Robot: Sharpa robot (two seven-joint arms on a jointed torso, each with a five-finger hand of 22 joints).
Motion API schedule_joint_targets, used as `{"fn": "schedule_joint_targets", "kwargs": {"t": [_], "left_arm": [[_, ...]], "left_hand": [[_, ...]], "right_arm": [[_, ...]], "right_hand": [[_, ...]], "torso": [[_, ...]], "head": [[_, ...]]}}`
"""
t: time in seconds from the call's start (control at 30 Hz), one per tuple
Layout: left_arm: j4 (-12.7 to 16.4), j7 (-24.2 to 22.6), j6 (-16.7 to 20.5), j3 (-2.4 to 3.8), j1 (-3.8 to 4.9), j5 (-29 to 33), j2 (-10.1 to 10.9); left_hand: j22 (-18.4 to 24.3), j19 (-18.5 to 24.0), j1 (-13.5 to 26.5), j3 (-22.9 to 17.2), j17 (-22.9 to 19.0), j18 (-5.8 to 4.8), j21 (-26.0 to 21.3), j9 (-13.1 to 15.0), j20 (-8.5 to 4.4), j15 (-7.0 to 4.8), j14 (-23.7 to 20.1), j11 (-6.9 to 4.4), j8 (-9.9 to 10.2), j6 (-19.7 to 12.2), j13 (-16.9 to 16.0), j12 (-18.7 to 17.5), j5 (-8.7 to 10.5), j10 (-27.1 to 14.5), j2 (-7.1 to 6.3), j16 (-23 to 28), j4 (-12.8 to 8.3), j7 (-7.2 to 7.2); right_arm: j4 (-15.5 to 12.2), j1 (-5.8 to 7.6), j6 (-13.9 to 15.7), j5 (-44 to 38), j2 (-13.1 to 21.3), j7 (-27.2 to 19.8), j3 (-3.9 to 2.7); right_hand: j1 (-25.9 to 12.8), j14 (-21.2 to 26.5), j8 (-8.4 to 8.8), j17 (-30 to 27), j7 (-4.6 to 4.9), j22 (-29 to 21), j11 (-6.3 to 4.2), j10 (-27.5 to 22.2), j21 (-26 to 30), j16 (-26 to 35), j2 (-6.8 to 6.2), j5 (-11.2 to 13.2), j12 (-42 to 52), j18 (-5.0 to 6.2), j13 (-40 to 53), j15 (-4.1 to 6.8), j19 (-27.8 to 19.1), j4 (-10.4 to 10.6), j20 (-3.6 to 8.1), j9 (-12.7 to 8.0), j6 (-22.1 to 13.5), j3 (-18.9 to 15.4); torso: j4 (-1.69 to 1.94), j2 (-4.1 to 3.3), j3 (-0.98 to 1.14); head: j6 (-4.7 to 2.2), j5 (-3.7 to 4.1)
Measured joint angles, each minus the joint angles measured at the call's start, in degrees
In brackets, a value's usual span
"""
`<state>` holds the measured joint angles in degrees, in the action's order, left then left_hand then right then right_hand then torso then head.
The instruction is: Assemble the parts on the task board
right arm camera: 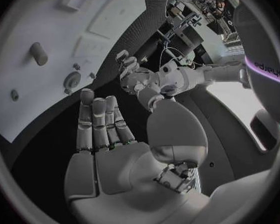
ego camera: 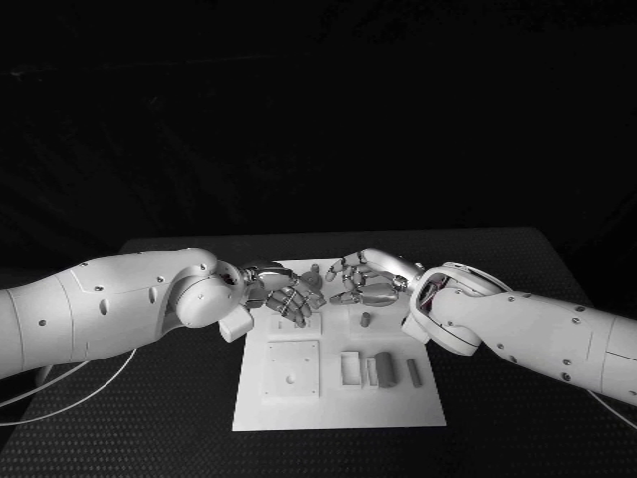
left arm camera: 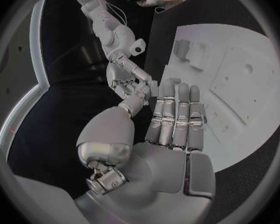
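The white task board [ego camera: 340,413] lies in the middle of the table. Near its front sit a square plate [ego camera: 293,368] and a few grey parts [ego camera: 385,367] side by side. A short peg [ego camera: 366,320] stands farther back, and the right wrist view shows this peg [right arm camera: 38,53] beside a round fitting [right arm camera: 71,79]. My left hand [ego camera: 283,291] and right hand [ego camera: 364,282] hover close together over the board's far end. The left hand [left arm camera: 171,129] has curled fingers and seems to hold something. Held with its fingers loosely curled, the right hand [right arm camera: 105,129] holds nothing.
The black table [ego camera: 520,299] reaches past the board on every side. A white cable [ego camera: 61,383] loops under my left arm at the table's left edge. Both forearms slant in over the table's sides.
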<state>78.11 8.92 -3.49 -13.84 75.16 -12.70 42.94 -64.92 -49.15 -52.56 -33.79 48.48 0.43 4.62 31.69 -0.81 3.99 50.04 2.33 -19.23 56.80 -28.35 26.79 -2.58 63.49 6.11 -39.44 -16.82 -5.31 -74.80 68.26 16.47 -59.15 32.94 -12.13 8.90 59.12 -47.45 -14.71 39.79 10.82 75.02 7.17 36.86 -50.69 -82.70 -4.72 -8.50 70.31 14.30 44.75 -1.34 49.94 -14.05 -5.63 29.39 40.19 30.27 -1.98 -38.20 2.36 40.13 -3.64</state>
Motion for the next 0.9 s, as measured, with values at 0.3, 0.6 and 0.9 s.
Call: {"fn": "schedule_joint_targets", "kwargs": {"t": [0.3,0.6,0.9], "left_arm": [[0.8,-0.8,6.0,0.00,0.00,1.7,-0.1],[1.1,-0.8,8.5,-0.01,-0.02,1.6,-0.2],[1.2,-0.6,9.2,-0.01,-0.03,1.3,-0.2]], "left_hand": [[-1.5,-2.5,0.0,-0.1,-0.1,0.00,1.0,0.0,-1.09,-0.63,1.1,-0.24,0.3,0.4,0.1,-0.3,0.11,1.8,0.00,-1.4,0.1,-0.40],[-10.0,-11.7,-0.8,2.1,7.4,0.44,13.5,-0.8,-6.20,-5.58,6.6,-1.97,0.2,2.2,-8.9,9.5,-0.13,5.2,-0.83,-16.0,0.0,-0.18],[-10.0,-13.9,-0.9,2.4,11.5,0.55,31.8,-1.3,-9.01,-8.30,7.7,-2.26,1.5,2.6,-14.6,13.8,-0.11,3.8,-0.75,-28.9,0.2,-0.10]], "right_arm": [[-0.5,-0.07,2.6,-1.7,-1.2,6.1,0.02],[-1.1,-0.09,5.1,-3.0,-2.7,10.2,0.01],[-0.8,-0.09,6.0,-3.4,-3.1,11.4,0.00]], "right_hand": [[-1.3,-2.8,-3.15,0.1,0.25,0.0,-1.99,2.6,-1.3,-1.7,-0.26,0.0,2.0,-0.13,-0.1,2.06,2.8,1.1,1.67,1.2,4.3,-3.2],[-1.9,-3.6,-3.76,0.2,-0.11,0.0,-2.47,3.1,-1.6,-1.9,-0.86,0.0,2.2,-0.47,-0.1,2.66,3.5,1.6,2.26,1.7,5.3,-3.7],[-2.2,-3.6,-3.75,0.2,-0.15,0.0,-2.65,3.3,-1.6,-1.9,-1.10,0.0,2.2,-0.03,-0.1,2.66,3.5,1.8,2.26,1.7,5.3,-3.9]], "torso": [[-0.03,-0.01,-0.01],[-0.02,-0.02,-0.04],[0.02,-0.03,-0.04]], "head": [[-0.31,0.34],[-0.44,0.77],[-0.37,0.76]]}}
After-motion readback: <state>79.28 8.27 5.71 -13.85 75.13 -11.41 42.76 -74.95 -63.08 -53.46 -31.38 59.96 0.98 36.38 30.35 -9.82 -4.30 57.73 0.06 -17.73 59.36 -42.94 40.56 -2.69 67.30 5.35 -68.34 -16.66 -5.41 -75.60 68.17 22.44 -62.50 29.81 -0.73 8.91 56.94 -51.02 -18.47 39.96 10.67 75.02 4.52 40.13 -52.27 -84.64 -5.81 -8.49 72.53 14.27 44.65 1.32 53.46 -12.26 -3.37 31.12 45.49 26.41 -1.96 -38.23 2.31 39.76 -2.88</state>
